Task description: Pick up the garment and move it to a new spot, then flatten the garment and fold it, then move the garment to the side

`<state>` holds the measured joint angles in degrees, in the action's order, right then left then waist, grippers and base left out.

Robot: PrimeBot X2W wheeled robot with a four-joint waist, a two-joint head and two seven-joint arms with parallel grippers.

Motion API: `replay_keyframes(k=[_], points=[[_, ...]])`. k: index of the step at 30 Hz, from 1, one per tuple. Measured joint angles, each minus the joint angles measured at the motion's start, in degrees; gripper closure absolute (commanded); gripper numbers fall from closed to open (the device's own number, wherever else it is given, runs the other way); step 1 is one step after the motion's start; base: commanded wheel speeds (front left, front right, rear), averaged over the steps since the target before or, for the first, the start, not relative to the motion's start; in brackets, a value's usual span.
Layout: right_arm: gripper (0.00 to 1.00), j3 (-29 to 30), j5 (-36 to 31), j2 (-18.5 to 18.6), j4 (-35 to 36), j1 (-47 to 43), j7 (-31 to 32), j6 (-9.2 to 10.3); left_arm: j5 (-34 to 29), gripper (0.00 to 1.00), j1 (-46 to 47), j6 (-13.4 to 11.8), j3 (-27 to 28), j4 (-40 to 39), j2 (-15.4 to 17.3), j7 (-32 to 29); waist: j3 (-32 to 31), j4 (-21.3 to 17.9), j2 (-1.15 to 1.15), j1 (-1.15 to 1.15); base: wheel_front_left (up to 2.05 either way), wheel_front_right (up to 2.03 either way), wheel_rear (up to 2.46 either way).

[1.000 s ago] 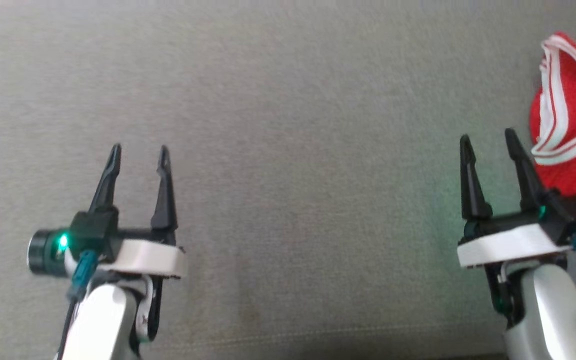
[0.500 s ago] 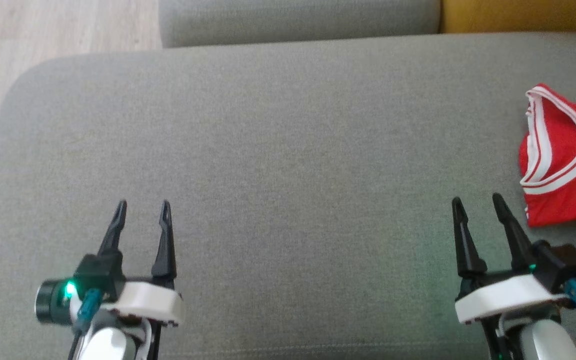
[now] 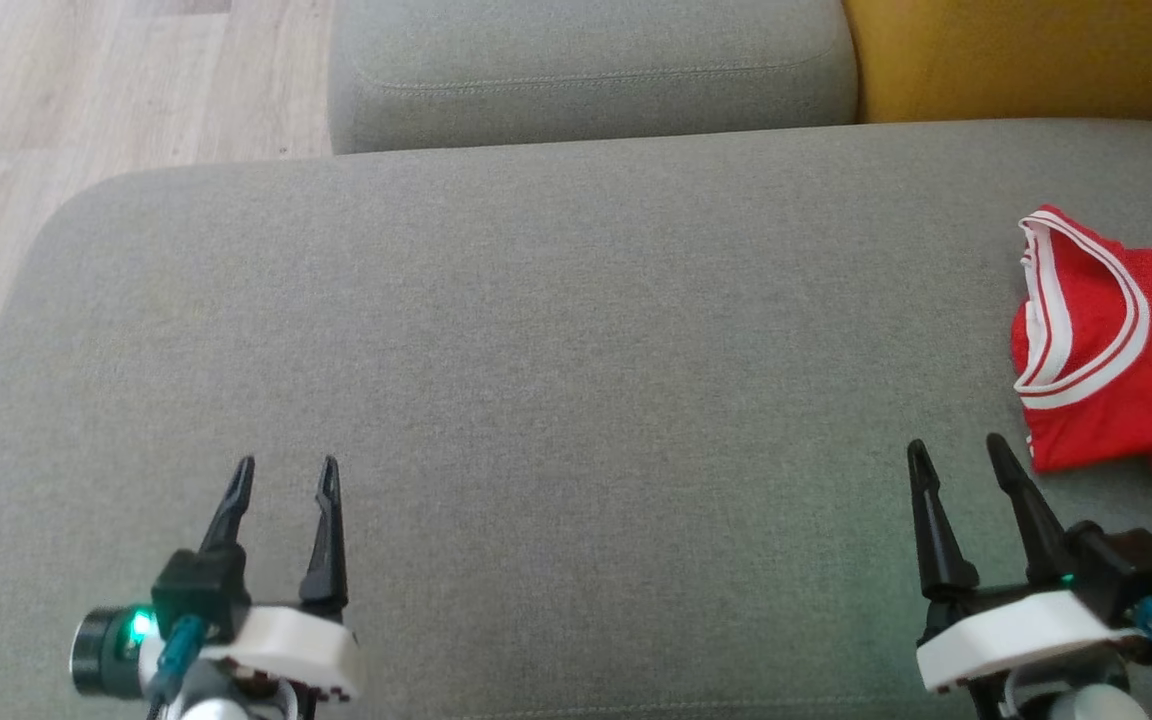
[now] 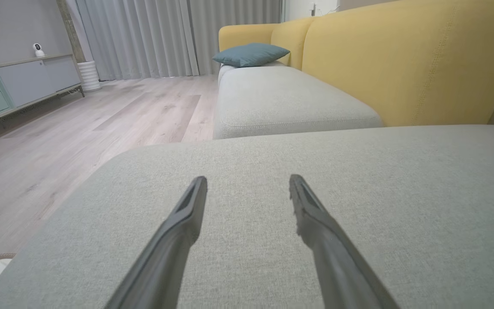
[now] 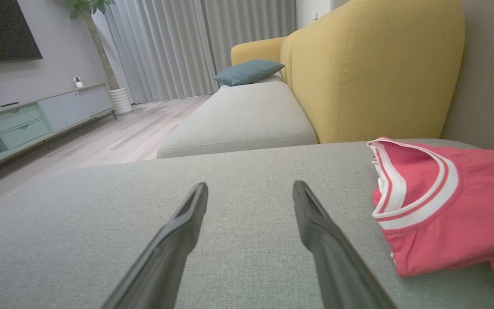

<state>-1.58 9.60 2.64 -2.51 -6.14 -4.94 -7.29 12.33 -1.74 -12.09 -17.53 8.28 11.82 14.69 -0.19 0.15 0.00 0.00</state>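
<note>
The head camera has tilted up since the earlier frames, bringing the far edge of the grey fabric sofa seat into sight, while the things themselves appear unmoved. The left tool and right tool hover spread and empty, and the red garment with a white-striped neckband lies at the seat's right side, near the right tool but apart from it. It looks compactly folded and set aside, so the task seems all but done. The right wrist view shows a rumpled corner of it up close, whereas the left wrist view offers bare seat and a teal cushion.
</note>
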Motion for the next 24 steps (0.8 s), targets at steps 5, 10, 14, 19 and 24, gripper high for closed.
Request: replay_keyframes(k=[5,10,14,19,24], points=[[0.00,0.03,0.00,-0.01,0.13,-0.49,0.19,0.00,0.00,0.00,-1.04,0.00,-0.15,0.16,0.15,0.00,-0.07,-0.15,0.00,0.00,0.00,0.00,0.00],[0.00,0.03,0.01,-0.02,0.22,-0.49,0.25,0.00,0.00,0.00,-1.04,-0.01,-0.20,0.16,0.29,0.00,-0.07,-0.19,0.00,0.00,0.00,0.00,0.00],[0.00,0.03,0.22,-0.02,0.22,-0.49,0.25,0.00,0.01,0.00,-1.04,-0.02,-0.25,0.16,0.38,0.00,-0.09,-0.17,0.00,0.00,0.00,0.00,0.00],[0.00,0.01,0.52,-0.02,0.21,-0.49,0.25,0.00,0.02,0.00,-1.04,-0.03,-0.33,0.33,0.49,0.00,-0.14,-0.10,0.00,0.00,0.00,0.00,0.00],[0.00,0.02,0.52,-0.03,0.20,-0.49,0.25,0.00,0.45,0.00,-1.04,-0.09,-0.41,0.46,0.53,0.00,-0.21,-0.01,0.00,0.00,0.00,0.00,0.00]])
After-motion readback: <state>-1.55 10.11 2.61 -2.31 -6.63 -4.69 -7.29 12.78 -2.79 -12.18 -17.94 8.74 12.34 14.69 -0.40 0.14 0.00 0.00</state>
